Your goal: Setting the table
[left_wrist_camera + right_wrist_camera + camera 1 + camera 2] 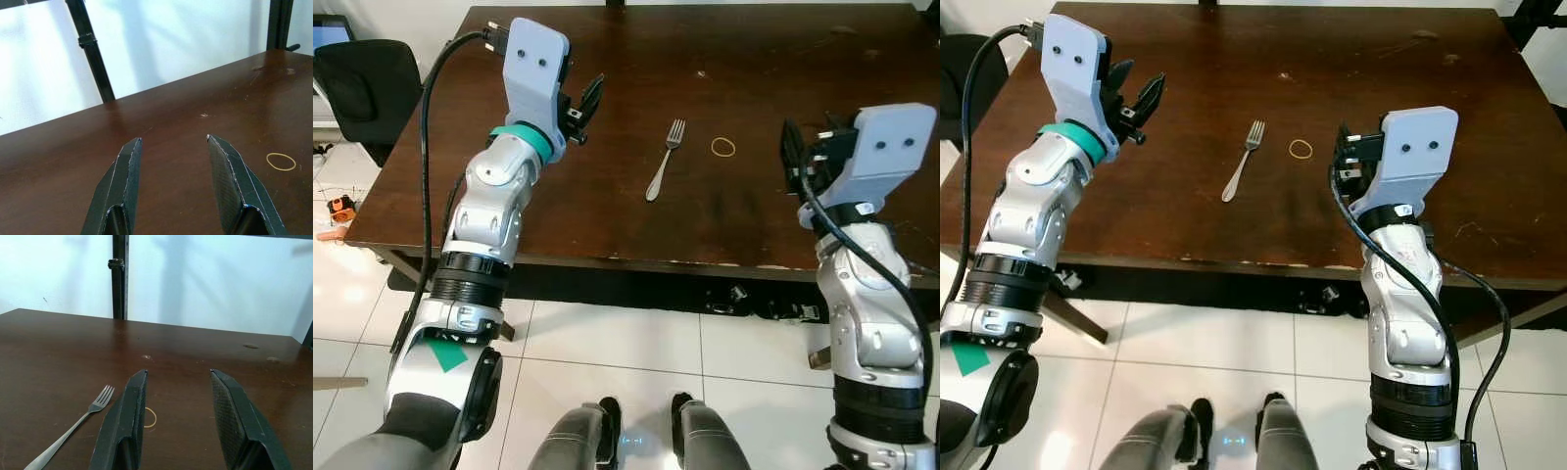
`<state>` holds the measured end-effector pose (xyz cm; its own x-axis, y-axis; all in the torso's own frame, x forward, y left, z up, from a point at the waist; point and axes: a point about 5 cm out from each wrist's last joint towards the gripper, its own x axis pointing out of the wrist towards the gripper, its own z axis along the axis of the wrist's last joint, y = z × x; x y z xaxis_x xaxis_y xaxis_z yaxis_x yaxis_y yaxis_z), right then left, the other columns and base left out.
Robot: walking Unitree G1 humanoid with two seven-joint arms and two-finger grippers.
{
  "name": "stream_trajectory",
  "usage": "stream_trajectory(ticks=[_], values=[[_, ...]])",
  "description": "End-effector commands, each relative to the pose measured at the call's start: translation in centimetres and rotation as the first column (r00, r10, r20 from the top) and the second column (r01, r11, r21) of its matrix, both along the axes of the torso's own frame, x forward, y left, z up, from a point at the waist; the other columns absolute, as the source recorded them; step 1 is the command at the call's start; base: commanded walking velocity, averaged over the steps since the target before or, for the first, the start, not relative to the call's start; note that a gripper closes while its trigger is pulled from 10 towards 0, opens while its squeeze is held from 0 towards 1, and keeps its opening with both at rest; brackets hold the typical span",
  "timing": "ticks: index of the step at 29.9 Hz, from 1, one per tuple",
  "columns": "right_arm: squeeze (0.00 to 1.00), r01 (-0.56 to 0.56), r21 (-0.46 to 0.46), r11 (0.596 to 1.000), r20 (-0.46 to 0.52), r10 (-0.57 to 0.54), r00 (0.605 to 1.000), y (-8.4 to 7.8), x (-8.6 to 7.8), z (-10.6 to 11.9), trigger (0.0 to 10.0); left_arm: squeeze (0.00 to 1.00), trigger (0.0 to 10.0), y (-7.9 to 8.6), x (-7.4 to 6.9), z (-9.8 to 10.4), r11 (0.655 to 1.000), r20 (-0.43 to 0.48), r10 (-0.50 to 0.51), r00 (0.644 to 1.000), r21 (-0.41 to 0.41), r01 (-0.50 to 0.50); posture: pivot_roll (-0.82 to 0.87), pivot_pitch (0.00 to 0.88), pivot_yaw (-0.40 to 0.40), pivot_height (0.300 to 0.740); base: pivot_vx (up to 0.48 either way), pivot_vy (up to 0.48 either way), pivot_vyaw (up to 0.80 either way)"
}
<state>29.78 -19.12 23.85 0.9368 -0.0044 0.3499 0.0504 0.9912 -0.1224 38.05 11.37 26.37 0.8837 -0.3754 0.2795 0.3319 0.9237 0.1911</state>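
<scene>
at the very bottom, nearest to the camera, the robot's own legs stand on a white tiled floor [607, 343], just before the near edge of a dark brown wooden desk [724, 225].

the two silver arms rise from both sides and reach over this near edge. the left end effector [590, 102] hangs above the left part of the desk, and its two black fingers [122, 186] are spread well apart with nothing between them. the right end effector [792, 157] is above the right part of the desk, close to the near edge. its fingers [124, 426] are also wide apart and hold nothing. both end effectors are in the air and do not touch the wood.

between the two arms, a little farther on the desk, lies a silver fork [665, 160]. it lies flat, with the handle toward the robot and the tines pointing away, a bit tilted to the right. just beside the tines, on the right side, lies a small yellow rubber band [723, 147]; it is near the fork but not touching it. the fork is well apart from both end effectors.

farther away the desk surface shows some pale marks and scratches. at the far left, beside the desk, stands a black chair [367, 93], and behind the desk a black pole [119, 276] stands before a white wall [205, 279].
</scene>
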Motion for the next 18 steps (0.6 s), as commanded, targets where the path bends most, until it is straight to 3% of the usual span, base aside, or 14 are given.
stream_trajectory(ticks=[1, 10, 18], values=[[0.00, 0.009, 0.008, 1.000, 0.002, -0.009, 1.000, -0.21, -0.33, -0.19, 10.0, 0.00, 10.0, 0.21, 0.27, -0.80, 1.000, -0.034, 0.023, 0.999, 0.008, -0.022, -0.11, 0.055, 0.127, 0.740, 0.000, 0.000, 0.00], [0.00, 0.017, 0.013, 1.000, 0.000, -0.017, 1.000, -0.30, -0.32, -0.33, 10.0, 0.00, 10.0, -0.09, 0.26, -1.33, 0.999, -0.046, 0.041, 0.998, 0.004, -0.041, -0.10, 0.049, 0.123, 0.740, 0.000, 0.000, 0.00], [0.00, 0.014, 0.022, 1.000, 0.000, -0.014, 1.000, -0.16, -0.21, -0.40, 10.0, 0.02, 10.0, 0.12, 0.47, -1.46, 0.997, -0.051, 0.072, 0.996, -0.008, -0.072, -0.10, 0.044, 0.122, 0.740, 0.266, -0.370, 0.00]])
